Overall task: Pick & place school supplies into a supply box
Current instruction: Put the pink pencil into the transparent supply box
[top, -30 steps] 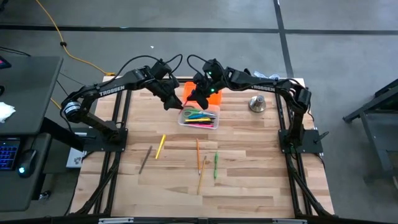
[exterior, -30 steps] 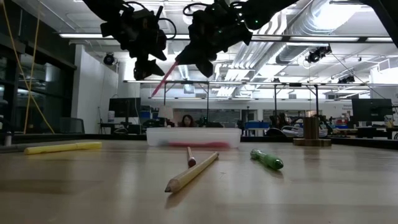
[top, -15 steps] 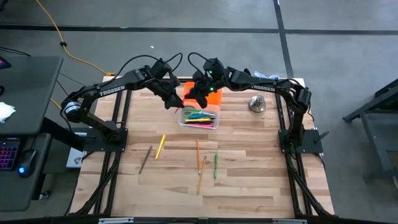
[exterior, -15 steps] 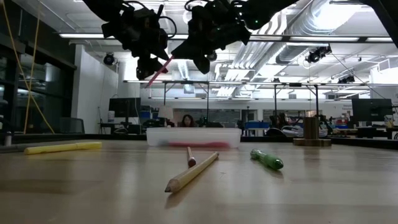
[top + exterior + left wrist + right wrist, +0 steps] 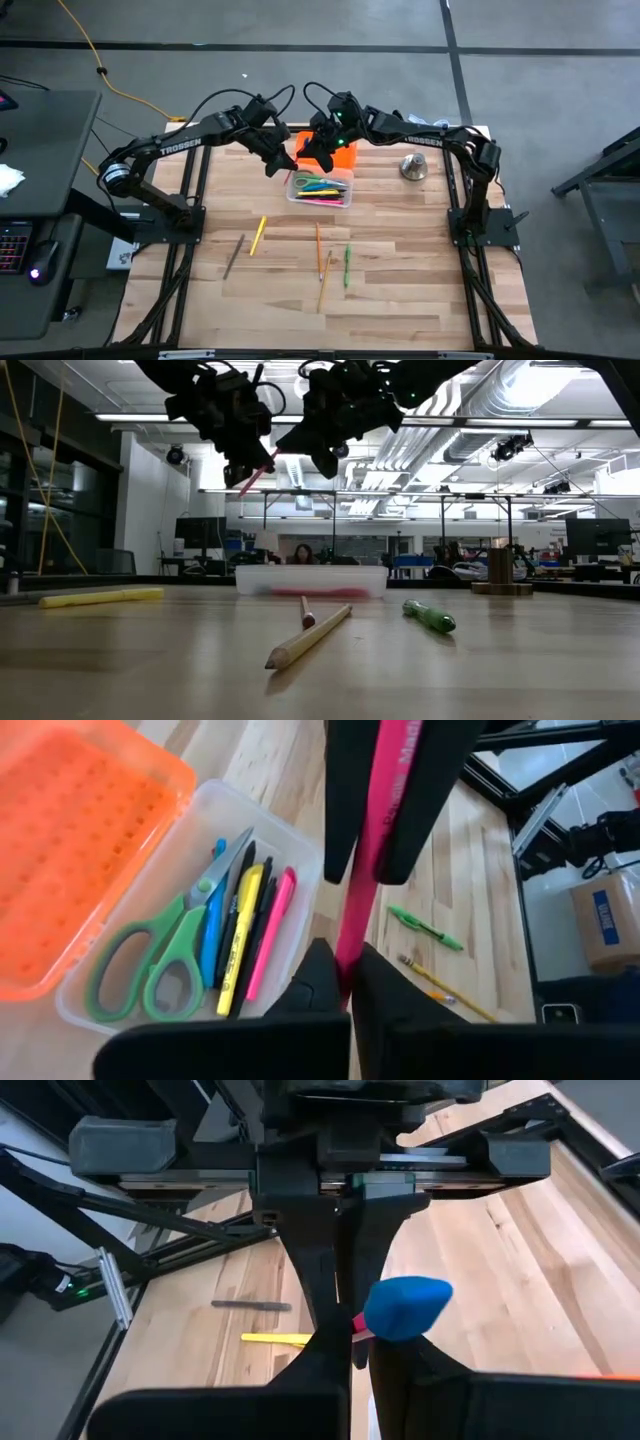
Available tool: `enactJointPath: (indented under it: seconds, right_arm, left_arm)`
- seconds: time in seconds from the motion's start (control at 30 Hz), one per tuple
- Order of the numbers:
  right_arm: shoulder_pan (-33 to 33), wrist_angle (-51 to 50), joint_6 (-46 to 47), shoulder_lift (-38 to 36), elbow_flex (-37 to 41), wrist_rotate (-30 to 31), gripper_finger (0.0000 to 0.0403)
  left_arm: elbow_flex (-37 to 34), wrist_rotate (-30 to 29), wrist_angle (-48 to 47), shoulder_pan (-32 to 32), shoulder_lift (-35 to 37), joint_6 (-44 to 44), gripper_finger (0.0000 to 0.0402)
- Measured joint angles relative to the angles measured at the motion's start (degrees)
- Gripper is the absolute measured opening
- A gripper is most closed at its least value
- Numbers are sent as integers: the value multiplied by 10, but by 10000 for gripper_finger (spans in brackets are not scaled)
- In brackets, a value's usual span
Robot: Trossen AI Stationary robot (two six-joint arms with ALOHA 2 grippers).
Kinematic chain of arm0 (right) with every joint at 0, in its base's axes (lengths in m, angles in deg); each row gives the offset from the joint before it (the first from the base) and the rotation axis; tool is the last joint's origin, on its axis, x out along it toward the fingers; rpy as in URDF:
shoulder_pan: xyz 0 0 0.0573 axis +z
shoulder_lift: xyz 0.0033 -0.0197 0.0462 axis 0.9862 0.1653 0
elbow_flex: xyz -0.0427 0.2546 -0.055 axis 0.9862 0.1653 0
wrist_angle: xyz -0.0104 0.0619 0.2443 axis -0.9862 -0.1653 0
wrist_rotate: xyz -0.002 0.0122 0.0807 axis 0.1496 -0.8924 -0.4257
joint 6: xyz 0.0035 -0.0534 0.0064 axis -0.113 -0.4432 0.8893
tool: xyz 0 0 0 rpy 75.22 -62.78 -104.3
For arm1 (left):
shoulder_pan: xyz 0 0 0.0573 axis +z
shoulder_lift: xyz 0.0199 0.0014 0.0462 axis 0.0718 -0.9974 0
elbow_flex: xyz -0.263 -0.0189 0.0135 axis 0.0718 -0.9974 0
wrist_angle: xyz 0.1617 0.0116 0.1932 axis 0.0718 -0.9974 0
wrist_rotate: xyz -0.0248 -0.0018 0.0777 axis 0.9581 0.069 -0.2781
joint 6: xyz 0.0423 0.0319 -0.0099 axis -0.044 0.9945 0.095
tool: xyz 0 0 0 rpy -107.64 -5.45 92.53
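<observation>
Handover in mid-air above the box [image 5: 320, 188]: left gripper [image 5: 340, 982] and right gripper [image 5: 352, 1342] are both clamped tight on the same pink pen [image 5: 366, 840], w/ a blue cap [image 5: 403, 1308] at the right end. Risk: if both arms pull or twist while both hold, the pen bends, slips or flicks off the table [image 5: 400, 240]. If both let go, it may miss the box, landing by the scissors [image 5: 165, 955] or outside.

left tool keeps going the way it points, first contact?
Likely the right tool: it faces the left tool, both shut on the pink pen between them. Depth unclear.
</observation>
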Motion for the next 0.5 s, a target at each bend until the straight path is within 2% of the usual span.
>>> enactJointPath:
  seconds: [0.13,0.27,0.5]
  right_arm:
    - [0,1,3,0,0,0,0]
    - [0,2,4,0,0,1,0]
    - [-1,0,6,1,0,5,20]
  left_arm:
    - [0,-3,-2,0,0,-4,41]
    - [0,-7,-2,0,0,-3,24]
    - [1,-31,-9,0,0,2,24]
